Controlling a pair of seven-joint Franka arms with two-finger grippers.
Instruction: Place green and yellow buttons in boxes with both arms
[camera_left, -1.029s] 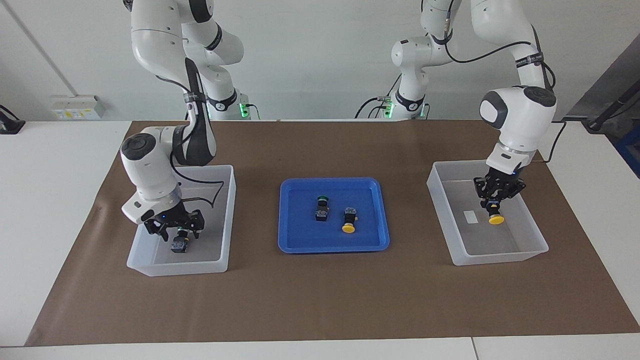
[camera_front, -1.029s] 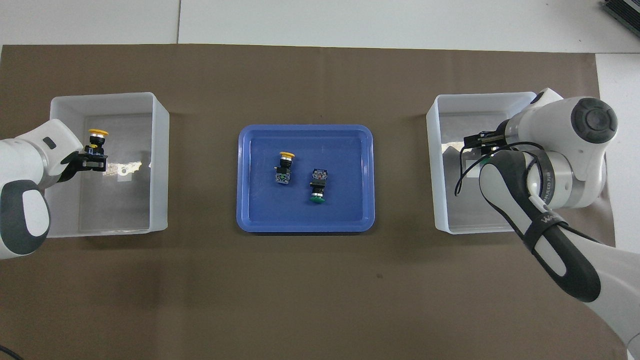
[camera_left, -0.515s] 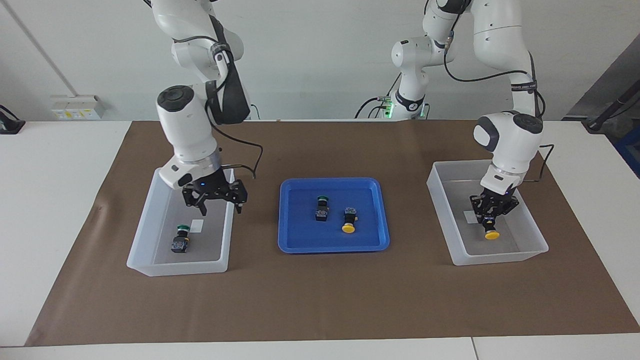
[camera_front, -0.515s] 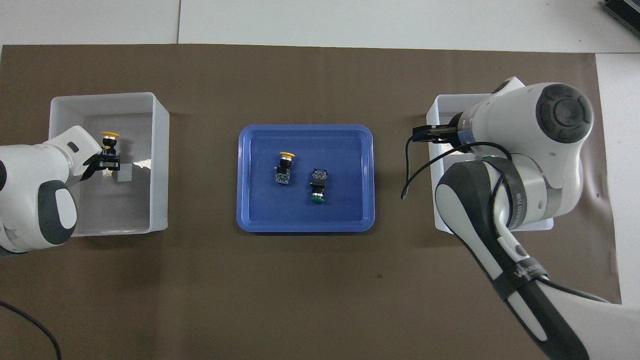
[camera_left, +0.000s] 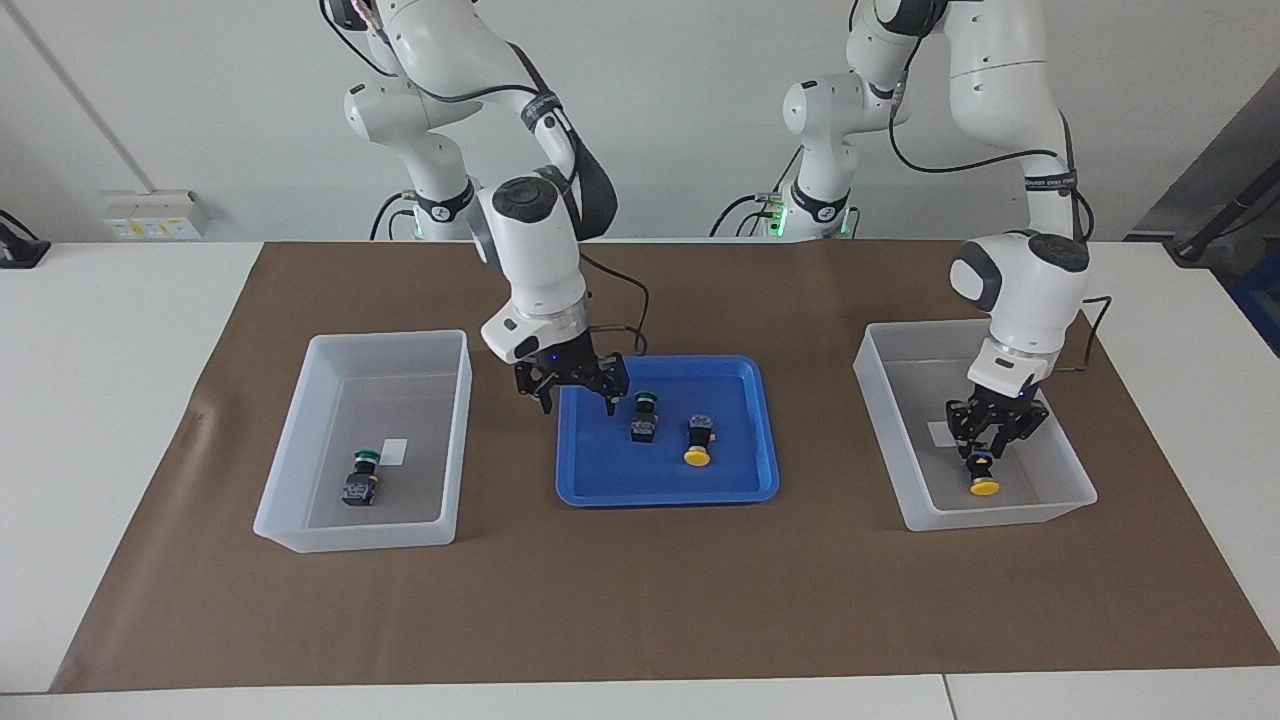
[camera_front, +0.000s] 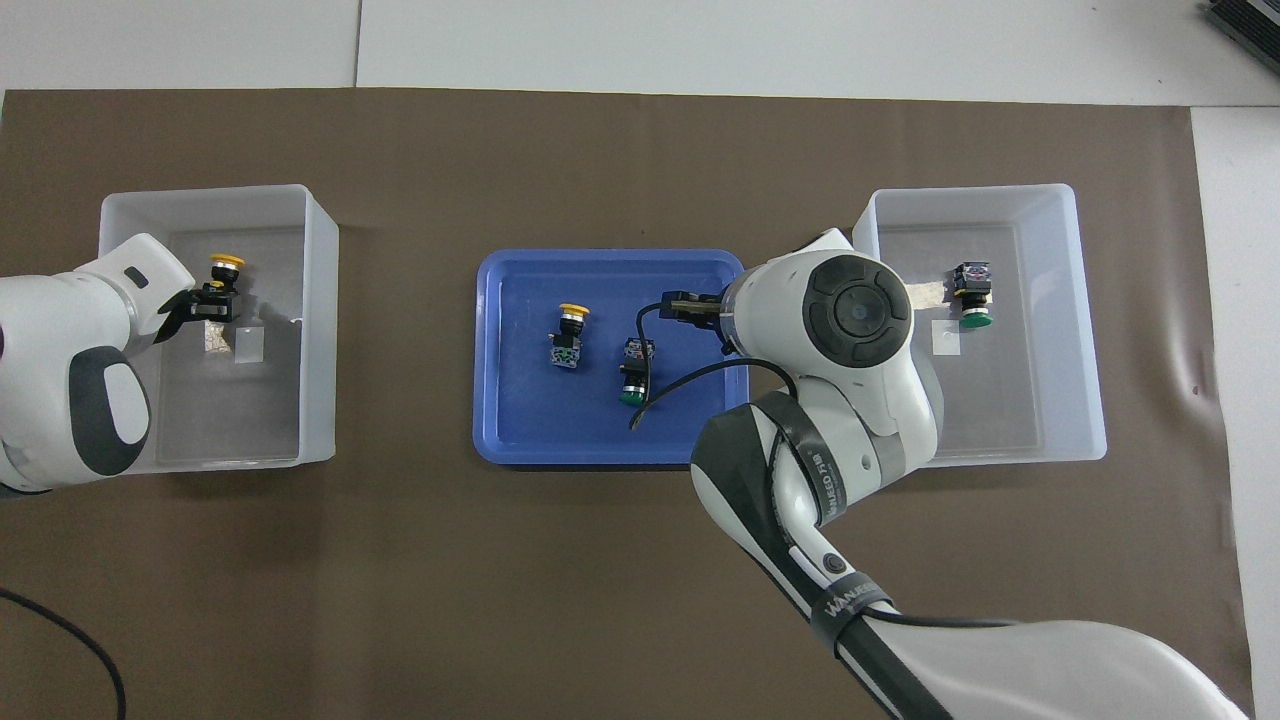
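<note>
My right gripper (camera_left: 578, 404) is open and empty over the blue tray's (camera_left: 600, 482) edge at the right arm's end, beside a green button (camera_left: 645, 415). A yellow button (camera_left: 698, 441) lies next to that one in the tray. Another green button (camera_left: 362, 476) lies in the translucent box (camera_left: 390, 340) at the right arm's end. My left gripper (camera_left: 990, 445) is low inside the other box (camera_left: 880, 400), right at the second yellow button (camera_left: 985, 482), which is at the box floor. I cannot tell whether it still grips it.
A brown mat (camera_left: 640, 600) covers the table's middle. Each box holds a small white label (camera_left: 396, 452). In the overhead view the right arm (camera_front: 850, 340) covers part of the tray (camera_front: 520, 400), and the boxed green button (camera_front: 972, 295) shows.
My right gripper let go of the green button in its box, rose and swung over to the blue tray. My left gripper lowered the yellow button deeper into its box.
</note>
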